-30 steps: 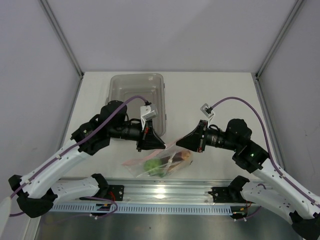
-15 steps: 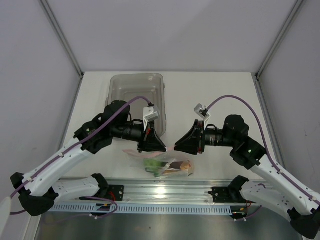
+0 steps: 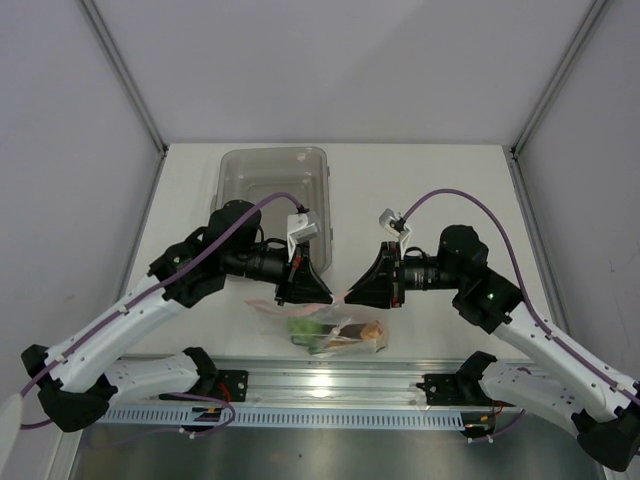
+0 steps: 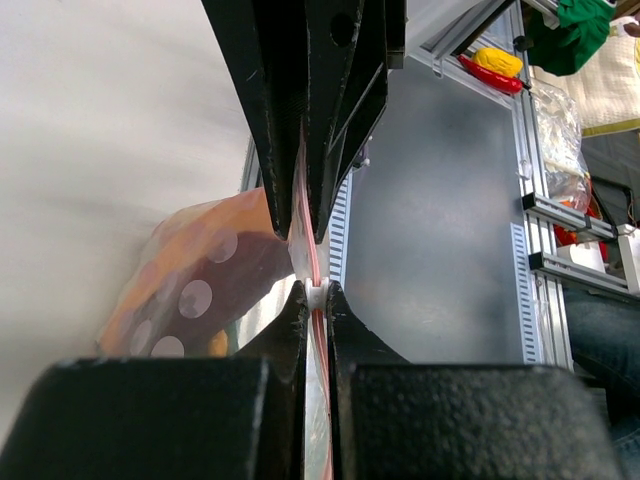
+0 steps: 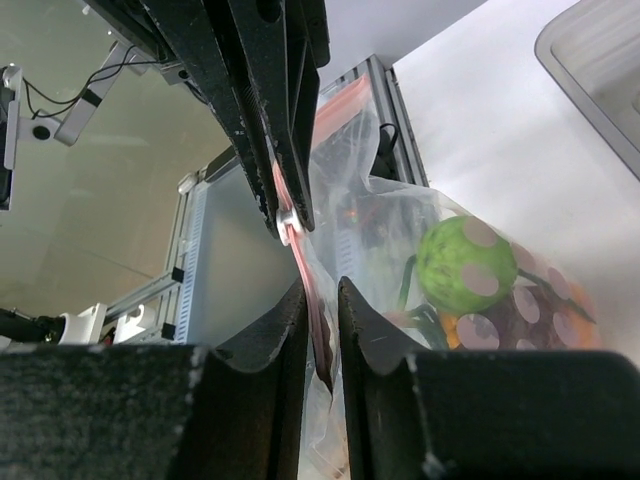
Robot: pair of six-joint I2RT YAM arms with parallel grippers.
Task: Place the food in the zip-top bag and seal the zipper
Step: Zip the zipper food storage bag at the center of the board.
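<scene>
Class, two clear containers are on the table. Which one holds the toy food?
The soft bag with the pink strip along its mouth; the other, farther back, is a rigid grey bin.

Notes on surroundings only. I record a white bench (image 3: 430,190), bounded at 6 o'clock by a ribbed aluminium rail (image 3: 330,385). A rigid clear grey bin (image 3: 272,172) sits at 11 o'clock, against the far edge; its rounded corner (image 5: 600,70) shows at 2 o'clock in my right wrist view. Grey panels (image 3: 340,70) close the back and sides, with metal posts at 10 o'clock (image 3: 125,75) and 2 o'clock (image 3: 560,75). Beyond the bench, at 1 o'clock in my left wrist view, I note a green cloth (image 4: 572,35) and a yellow-and-red object (image 4: 495,68), unidentified.
</scene>
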